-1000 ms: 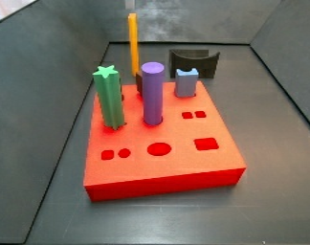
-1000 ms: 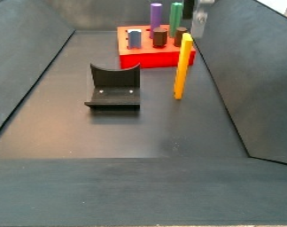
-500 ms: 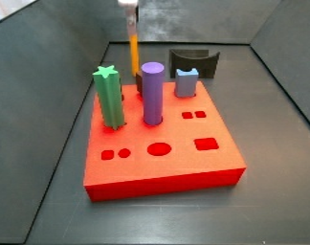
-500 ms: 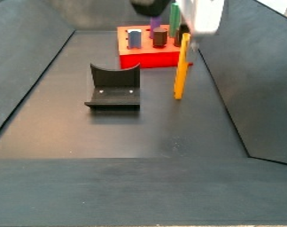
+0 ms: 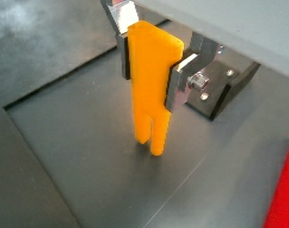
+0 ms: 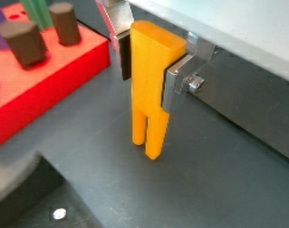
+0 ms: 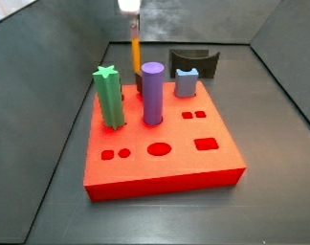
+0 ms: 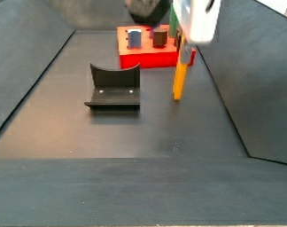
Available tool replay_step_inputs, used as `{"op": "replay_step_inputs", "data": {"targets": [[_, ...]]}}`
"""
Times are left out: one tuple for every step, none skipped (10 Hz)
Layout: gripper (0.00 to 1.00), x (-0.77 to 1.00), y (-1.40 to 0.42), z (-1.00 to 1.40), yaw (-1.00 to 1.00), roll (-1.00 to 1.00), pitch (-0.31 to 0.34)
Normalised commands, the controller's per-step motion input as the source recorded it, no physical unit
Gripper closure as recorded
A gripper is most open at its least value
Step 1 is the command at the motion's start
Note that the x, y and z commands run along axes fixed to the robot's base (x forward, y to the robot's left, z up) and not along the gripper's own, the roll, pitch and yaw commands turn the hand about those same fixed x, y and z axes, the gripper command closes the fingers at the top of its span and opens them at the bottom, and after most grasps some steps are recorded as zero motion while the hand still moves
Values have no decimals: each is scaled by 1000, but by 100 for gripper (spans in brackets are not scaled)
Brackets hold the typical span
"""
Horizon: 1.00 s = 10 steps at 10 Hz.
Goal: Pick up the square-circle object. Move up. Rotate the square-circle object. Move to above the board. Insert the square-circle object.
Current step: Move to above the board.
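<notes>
The square-circle object (image 5: 151, 89) is a long orange-yellow peg standing upright on the dark floor, wide part up and two narrow prongs down. In both wrist views my gripper (image 5: 153, 62) has its silver fingers (image 6: 179, 82) pressed against the two sides of the wide part, so it is shut on the peg. In the side views the gripper (image 8: 188, 37) hangs over the peg (image 8: 179, 78), whose foot rests on the floor beside the red board (image 8: 152, 60). The board (image 7: 158, 158) shows circle and square holes near its front.
On the board stand a green star-topped peg (image 7: 109, 96), a purple cylinder (image 7: 152, 93) and a small blue-grey piece (image 7: 186, 82). The dark fixture (image 8: 112, 86) sits on the floor behind the board. Sloped grey walls (image 8: 246, 80) enclose the floor.
My gripper has come down from above and now clasps the top of the orange peg. The peg stands in the same place.
</notes>
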Motion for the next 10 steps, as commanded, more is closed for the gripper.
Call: {"op": "replay_step_inputs", "data": {"targets": [[100,78,-59,1000,61,6,37],[100,76,-54,1000,48,5,62],[100,76,-50,1000,38,3,84],[100,76,-46,1000,30,3,98],[100,73,-42,1000,25,4,99],[100,68,-39,1000,22,5,99],[100,53,-31,858,21,6,101],[100,36,-24,685,20,6,100],[100,27,-19,515,21,8,96],[100,19,-15,289,21,8,95]]}}
